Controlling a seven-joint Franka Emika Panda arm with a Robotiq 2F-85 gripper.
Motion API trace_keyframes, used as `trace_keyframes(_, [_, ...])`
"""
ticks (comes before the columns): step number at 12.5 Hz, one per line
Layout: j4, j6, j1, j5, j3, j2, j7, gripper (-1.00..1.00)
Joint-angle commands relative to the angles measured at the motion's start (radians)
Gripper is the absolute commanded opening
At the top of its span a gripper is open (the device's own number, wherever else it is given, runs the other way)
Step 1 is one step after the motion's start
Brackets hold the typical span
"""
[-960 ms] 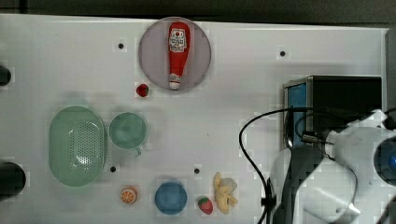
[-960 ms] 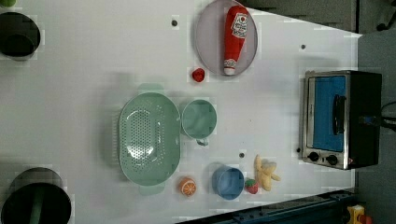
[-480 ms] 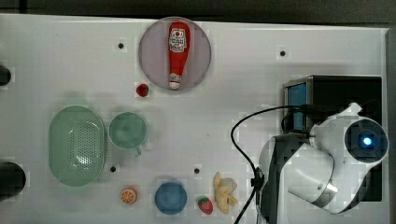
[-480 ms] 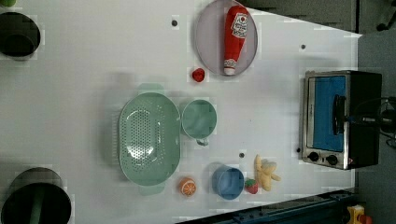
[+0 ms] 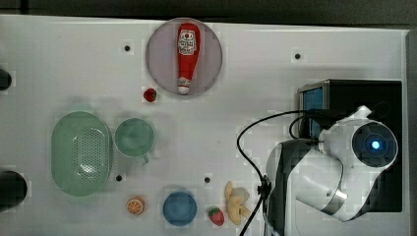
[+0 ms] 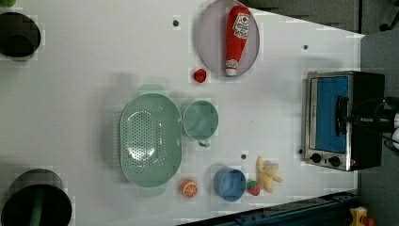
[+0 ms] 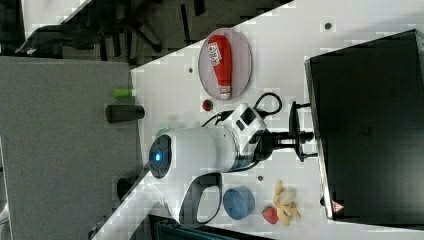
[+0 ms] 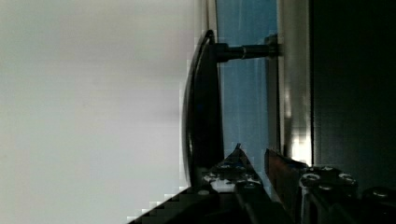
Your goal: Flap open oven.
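Note:
The oven point(image 6: 364, 89) stands at the left view's right edge, with a black top point(image 5: 364, 98), a silver front frame and a blue glass door point(image 6: 329, 113) that lies flat against the frame. Its dark handle point(image 8: 203, 107) stands off the glass on a post. My gripper point(image 8: 254, 156) reaches in over the oven's top at the handle point(image 6: 339, 115). One fingertip point(image 8: 237, 161) sits in the gap between handle and glass, the other point(image 8: 276, 163) is by the metal frame. The fingers stand slightly apart with nothing between them. The right view has the gripper point(image 7: 306, 144) at the oven's point(image 7: 370, 125) front edge.
A ketchup bottle point(image 5: 187, 54) lies on a round plate point(image 5: 211, 73) at the back. A green colander point(image 5: 81, 152), green cup point(image 5: 134, 137), blue bowl point(image 5: 179, 207), orange point(image 5: 135, 205), strawberries point(image 5: 215, 215) and a banana toy point(image 5: 236, 201) are spread over the white table. The arm's cable point(image 5: 246, 132) loops beside the oven.
In the top view the arm has come down over the oven. In the left view the gripper has come in at the handle. The door has not moved.

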Motion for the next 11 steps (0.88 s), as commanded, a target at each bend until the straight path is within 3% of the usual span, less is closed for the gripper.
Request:
trace_keyframes(1, [-0.013,0.02,0.017,-0.028,0.026,0.009,0.03,-0.65])
trace_keyframes(7, [-0.072,0.02,0.08,-0.228,0.116,0.016,0.302,-0.65])
trace_keyframes(11, [-0.09,0.018,0.115,-0.427,0.169,0.054,0.543,-0.65])
